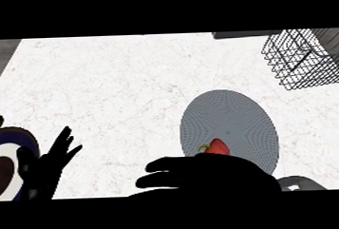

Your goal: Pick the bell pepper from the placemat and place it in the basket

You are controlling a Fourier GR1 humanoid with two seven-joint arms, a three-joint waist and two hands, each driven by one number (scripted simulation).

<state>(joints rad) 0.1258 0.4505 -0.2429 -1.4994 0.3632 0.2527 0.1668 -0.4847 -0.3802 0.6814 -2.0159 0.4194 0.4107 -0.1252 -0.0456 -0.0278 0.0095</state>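
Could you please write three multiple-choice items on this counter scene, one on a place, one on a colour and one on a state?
1. Where is the basket?
A. far right
B. near left
C. on the placemat

2. What colour is the bell pepper?
A. yellow
B. red
C. purple

3. How is the left hand?
A. curled round the pepper
B. inside the basket
C. open, fingers up

Answers:
1 A: the wire basket stands at the top right.
2 B: the red pepper lies on the grey placemat, by the right hand.
3 C: it rests open at the lower left.
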